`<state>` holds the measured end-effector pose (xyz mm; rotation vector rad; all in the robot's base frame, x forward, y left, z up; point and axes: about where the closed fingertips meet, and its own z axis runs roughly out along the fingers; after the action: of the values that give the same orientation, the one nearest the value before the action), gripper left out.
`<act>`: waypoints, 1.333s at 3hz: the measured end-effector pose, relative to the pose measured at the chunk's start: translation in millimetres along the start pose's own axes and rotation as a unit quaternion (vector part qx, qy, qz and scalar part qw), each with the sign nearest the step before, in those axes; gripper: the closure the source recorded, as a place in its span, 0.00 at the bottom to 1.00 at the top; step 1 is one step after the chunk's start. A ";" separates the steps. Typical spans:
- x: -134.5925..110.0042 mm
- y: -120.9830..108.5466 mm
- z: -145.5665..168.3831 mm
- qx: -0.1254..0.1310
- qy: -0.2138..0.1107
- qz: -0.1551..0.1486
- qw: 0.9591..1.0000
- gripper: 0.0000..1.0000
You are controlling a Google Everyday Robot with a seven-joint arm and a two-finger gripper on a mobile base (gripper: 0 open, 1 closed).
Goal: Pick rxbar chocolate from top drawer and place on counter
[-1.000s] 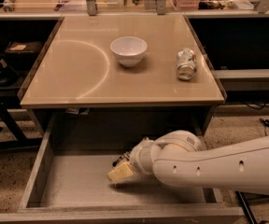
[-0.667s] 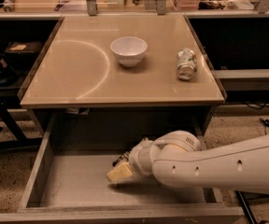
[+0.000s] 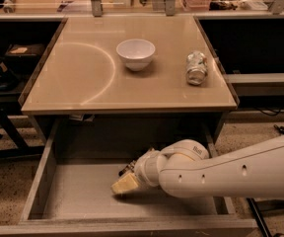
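Observation:
The top drawer (image 3: 78,196) is pulled open below the counter (image 3: 83,78), its grey flat bottom showing. My white arm reaches in from the right, and my gripper (image 3: 125,180) is low over the drawer's bottom near the middle. A small dark shape (image 3: 127,169) shows just above the gripper's tip. I cannot tell whether it is the rxbar chocolate or part of the gripper. No black bar lies on the counter.
A white bowl (image 3: 135,53) stands on the counter at the back middle. A silvery-white can (image 3: 196,68) lies on its side at the right. Dark shelves and frames stand on both sides, and cluttered shelving runs along the back.

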<state>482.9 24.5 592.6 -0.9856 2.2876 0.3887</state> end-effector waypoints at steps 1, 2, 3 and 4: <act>2.8 -7.2 0.5 0.004 0.000 0.000 1.000 0.00; 2.8 -7.6 0.5 0.005 0.000 -0.001 1.000 0.18; 2.8 -7.6 0.5 0.005 0.000 -0.001 1.000 0.41; 2.8 -7.6 0.5 0.005 0.000 -0.001 1.000 0.64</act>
<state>487.2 18.0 590.3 -0.9822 2.2869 0.3771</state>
